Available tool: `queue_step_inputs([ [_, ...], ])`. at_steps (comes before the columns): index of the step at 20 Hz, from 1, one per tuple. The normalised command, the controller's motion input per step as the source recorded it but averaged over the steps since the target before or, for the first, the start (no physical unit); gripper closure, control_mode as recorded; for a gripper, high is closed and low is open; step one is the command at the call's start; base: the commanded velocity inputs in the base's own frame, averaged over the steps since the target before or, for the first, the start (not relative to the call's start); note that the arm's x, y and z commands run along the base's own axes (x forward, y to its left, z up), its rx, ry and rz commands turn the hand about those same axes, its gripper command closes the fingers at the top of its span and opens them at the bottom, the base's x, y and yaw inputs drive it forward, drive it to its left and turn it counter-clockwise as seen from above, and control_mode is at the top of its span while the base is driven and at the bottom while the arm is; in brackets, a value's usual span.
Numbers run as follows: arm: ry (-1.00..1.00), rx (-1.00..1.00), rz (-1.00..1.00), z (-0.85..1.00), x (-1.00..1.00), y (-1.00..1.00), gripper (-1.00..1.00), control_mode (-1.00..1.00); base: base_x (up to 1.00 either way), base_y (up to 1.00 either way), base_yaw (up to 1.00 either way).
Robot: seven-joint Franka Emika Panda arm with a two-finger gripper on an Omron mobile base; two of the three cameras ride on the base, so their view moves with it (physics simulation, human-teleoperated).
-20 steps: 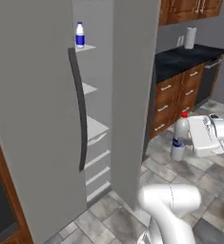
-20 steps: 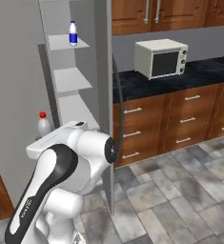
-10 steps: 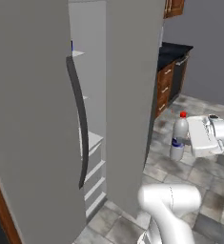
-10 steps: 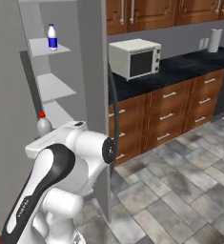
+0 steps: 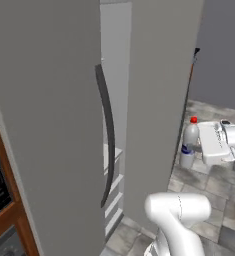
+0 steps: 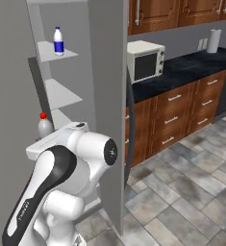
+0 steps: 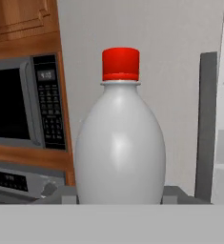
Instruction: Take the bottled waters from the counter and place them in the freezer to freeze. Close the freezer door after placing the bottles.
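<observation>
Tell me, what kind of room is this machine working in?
It looks like a home kitchen, computer-rendered. A tall grey fridge stands open with shelves inside, a cream toaster oven sits on a black counter over brown wooden drawers, and the floor is grey tile.

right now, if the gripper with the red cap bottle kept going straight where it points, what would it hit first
Probably the grey freezer door. In the hand view the flat panel with its dark handle stands straight behind the red-capped bottle that the gripper holds, with the microwave off to one side. How far off the panel stands is unclear.
</observation>
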Motion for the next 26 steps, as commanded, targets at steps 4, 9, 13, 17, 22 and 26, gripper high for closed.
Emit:
queue_step_inputs([
  [4,0.0,0.0,0.0,0.0,0.0,0.0,1.0,1.0,0.21,0.05,0.15],
  [9,0.0,0.0,0.0,0.0,0.0,0.0,1.0,1.0,0.19,-0.01,0.23],
  [13,0.0,0.0,0.0,0.0,0.0,0.0,1.0,1.0,0.21,-0.02,0.3],
  [17,0.0,0.0,0.0,0.0,0.0,0.0,1.0,1.0,0.18,-0.06,0.25],
  [22,0.0,0.0,0.0,0.0,0.0,0.0,1.0,1.0,0.3,-0.01,0.17],
  [26,0.0,0.0,0.0,0.0,0.0,0.0,1.0,1.0,0.3,-0.19,0.1],
])
